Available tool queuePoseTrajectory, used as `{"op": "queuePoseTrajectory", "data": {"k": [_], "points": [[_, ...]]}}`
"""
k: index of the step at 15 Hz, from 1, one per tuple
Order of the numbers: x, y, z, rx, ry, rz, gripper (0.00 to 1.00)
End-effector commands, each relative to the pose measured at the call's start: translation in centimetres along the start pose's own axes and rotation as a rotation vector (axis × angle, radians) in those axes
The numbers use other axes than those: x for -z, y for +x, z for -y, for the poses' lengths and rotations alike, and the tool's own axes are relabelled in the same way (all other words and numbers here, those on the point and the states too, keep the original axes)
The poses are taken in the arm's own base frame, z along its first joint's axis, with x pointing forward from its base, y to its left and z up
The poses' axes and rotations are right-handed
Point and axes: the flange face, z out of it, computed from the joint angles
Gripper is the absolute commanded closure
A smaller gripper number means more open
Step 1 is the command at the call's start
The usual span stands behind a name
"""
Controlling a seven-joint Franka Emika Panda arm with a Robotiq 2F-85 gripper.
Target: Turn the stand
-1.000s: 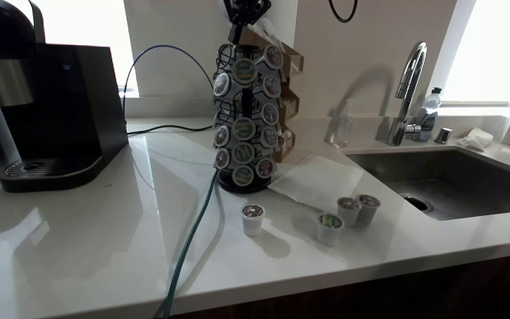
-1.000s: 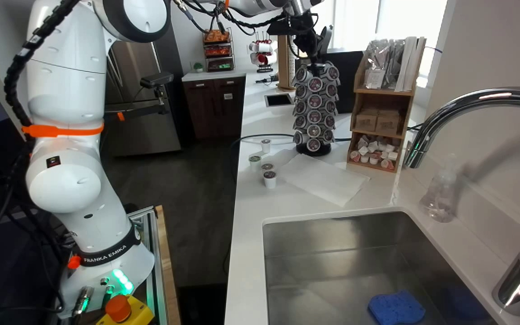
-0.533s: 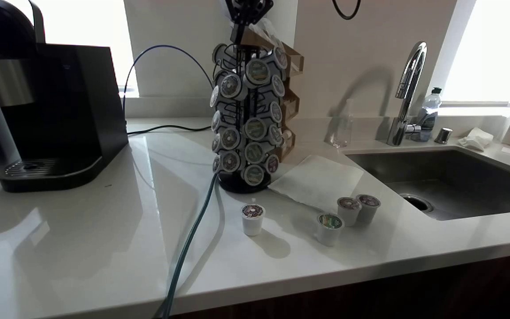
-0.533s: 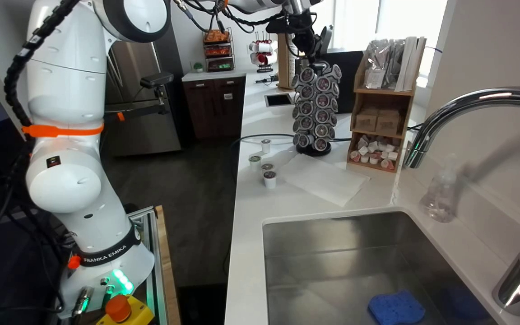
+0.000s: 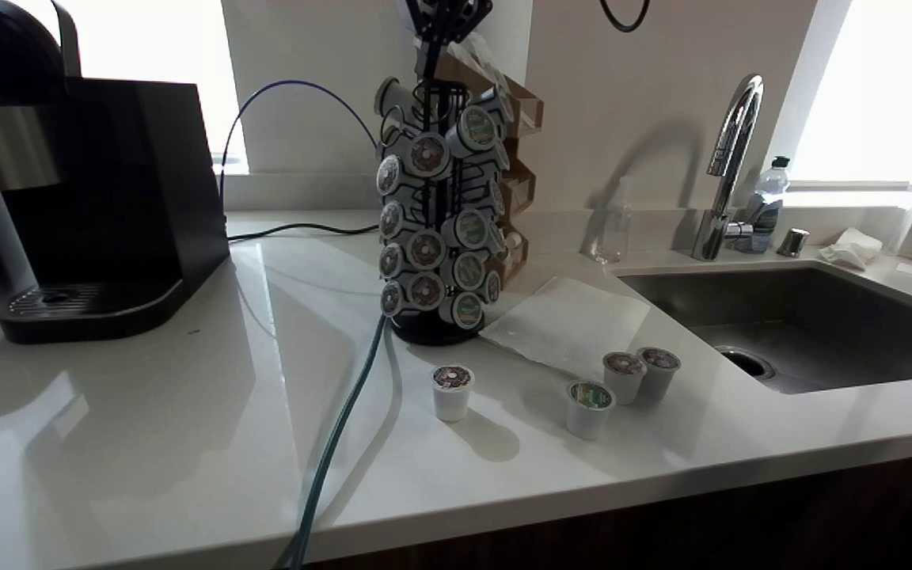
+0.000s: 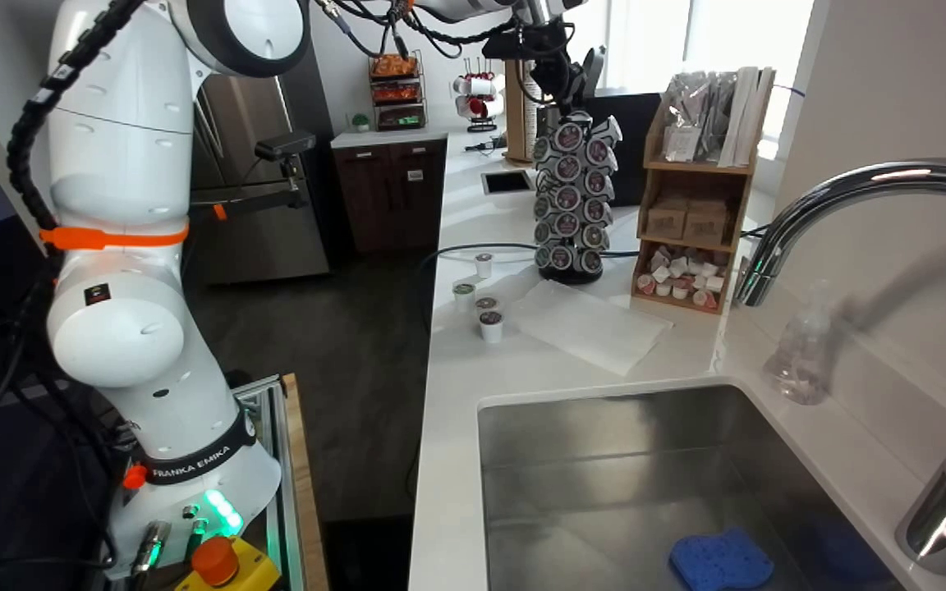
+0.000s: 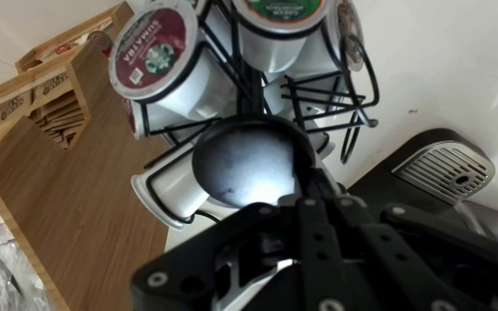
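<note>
the claw (image 7: 321,183), nearly closed, pinches the stand (image 5: 442,198) by its top rim (image 7: 253,122)

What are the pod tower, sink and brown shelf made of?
Pod tower: probably black-coated metal, from its thin, dark, bent wires. Sink: likely brushed stainless steel, being grey with soft reflections. Brown shelf: wood or wood-look laminate, matte, with visible grain.

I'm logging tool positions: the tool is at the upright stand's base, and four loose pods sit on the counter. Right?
Not quite: both exterior views show the tool at the top of the stand, not its base. The stand is upright, and four loose pods do sit on the counter.
</note>
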Motion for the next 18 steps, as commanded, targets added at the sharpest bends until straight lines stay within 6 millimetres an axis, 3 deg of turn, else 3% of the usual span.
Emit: {"op": "queuePoseTrajectory", "data": {"k": [1,18], "points": [[-0.3,-0.3,-0.4,-0.027,-0.006,0.041,1.0],[0.4,-0.7,-2.1,-0.067,-0.042,0.103,1.0]]}}
